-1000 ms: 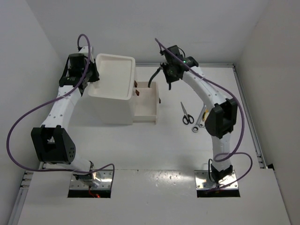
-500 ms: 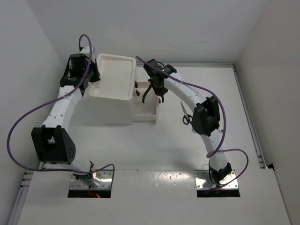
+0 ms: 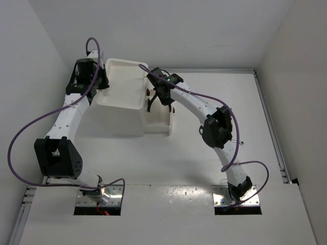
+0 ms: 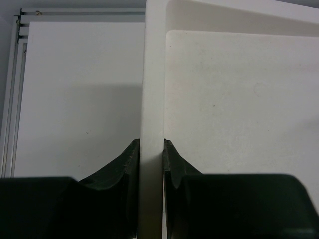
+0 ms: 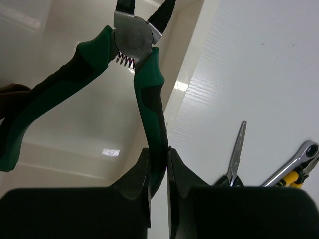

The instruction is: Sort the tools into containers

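My right gripper (image 5: 158, 154) is shut on one handle of the green-handled pliers (image 5: 148, 94). The pliers are held head-up over the pulled-out white drawer (image 5: 75, 129), their other handle splayed left. From above, that gripper (image 3: 156, 98) sits over the drawer (image 3: 159, 118) beside the tall white box (image 3: 120, 116). My left gripper (image 4: 151, 149) is shut on the left rim (image 4: 152, 74) of the box's top tray (image 3: 125, 84). Black-handled scissors (image 5: 237, 149), a silver wrench (image 5: 295, 160) and a yellow handle (image 5: 294, 177) lie on the table right of the drawer.
White walls close in the table at the left, back and right. A metal rail (image 3: 273, 138) runs along the right edge. My right arm's elbow (image 3: 217, 130) hangs over the spot where the loose tools lie, hiding them in the top view.
My right arm has swung left with the pliers, from behind the drawer's right side to over the drawer by the box. The left arm has not moved.
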You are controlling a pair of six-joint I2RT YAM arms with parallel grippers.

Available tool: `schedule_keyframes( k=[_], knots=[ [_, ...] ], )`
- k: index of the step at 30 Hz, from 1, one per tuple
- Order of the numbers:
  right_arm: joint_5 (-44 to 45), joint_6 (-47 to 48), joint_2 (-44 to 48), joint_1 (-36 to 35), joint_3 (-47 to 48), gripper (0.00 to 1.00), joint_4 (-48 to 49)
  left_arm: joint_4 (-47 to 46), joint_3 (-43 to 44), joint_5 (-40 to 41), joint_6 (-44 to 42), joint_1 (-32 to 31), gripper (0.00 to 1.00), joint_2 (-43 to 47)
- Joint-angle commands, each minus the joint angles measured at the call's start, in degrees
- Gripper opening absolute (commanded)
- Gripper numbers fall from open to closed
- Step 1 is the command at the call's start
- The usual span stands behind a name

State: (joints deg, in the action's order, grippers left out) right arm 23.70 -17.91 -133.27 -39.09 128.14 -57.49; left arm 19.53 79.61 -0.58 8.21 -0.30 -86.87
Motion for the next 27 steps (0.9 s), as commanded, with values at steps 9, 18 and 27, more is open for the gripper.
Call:
schedule_keyframes(
  k=[9,18,27],
  knots=[
    [-2.43,-2.57,-1.28,-2.22,4.40,0.00,4.14,5.08,-3.67,0.93,2.95,0.38,0.00,-2.60],
    [-2.96,-4.85,-4.19,-4.50,1.42,0.00,7.65,5.08,-3.68,0.40,3.48,0.38,0.00,-2.60],
    [-2.43,-6.70,-6.56,-5.03,-2.10,0.00,9.24,5.08,-3.68,0.40,3.48,0.38,0.00,-2.60]
  ],
)
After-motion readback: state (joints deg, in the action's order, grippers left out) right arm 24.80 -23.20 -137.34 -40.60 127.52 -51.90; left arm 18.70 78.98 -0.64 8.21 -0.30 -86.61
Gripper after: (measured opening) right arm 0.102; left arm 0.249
